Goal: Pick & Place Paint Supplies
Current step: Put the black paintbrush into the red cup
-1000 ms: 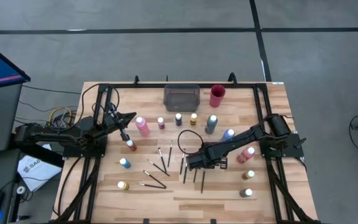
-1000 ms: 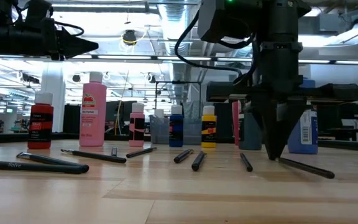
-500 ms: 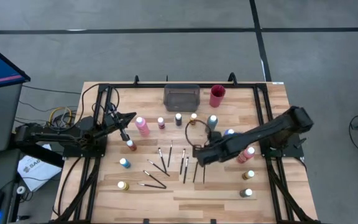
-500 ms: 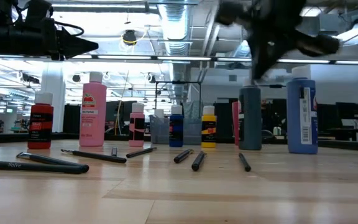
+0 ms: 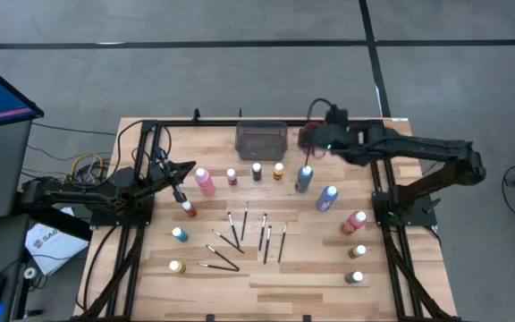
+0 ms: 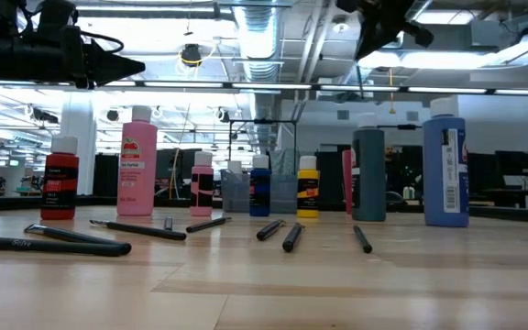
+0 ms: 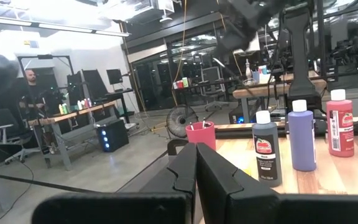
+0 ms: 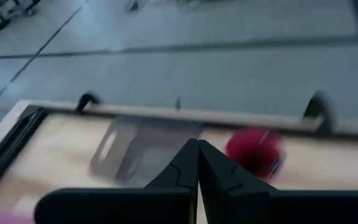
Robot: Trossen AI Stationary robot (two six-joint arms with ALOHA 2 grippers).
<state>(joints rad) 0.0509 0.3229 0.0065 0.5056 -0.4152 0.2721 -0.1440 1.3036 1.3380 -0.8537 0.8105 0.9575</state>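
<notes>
hovering above the red cup (image 5: 312,137), the right gripper (image 5: 309,136) is pinched shut on a thin brush (image 6: 362,78). the left gripper (image 5: 186,167) waits, closed and empty. the tray (image 5: 261,140) looks empty, so most bottles and brushes (image 5: 266,241) are left.

right gripper (image 5: 306,140) | brushes → above red cup (image 5: 312,134) | apparently carrying 1 brush

Arm colour: both arms were black, matte, built of blocky jointed links.
Left arm (image 5: 79,192): a chunky dark body that tapered to a narrow pointed gripper end.
Right arm (image 5: 409,148): a long slim link with a rounded elbow joint (a small green light showed near the wrist).
Cables: a thin black cable looped off the right arm's wrist; black leads ran along the left arm.
Left gripper (image 7: 196,180): two flat, angular black fingers with bevelled edges.
Right gripper (image 8: 197,165): the same pair of black wedge-shaped fingers.
</notes>
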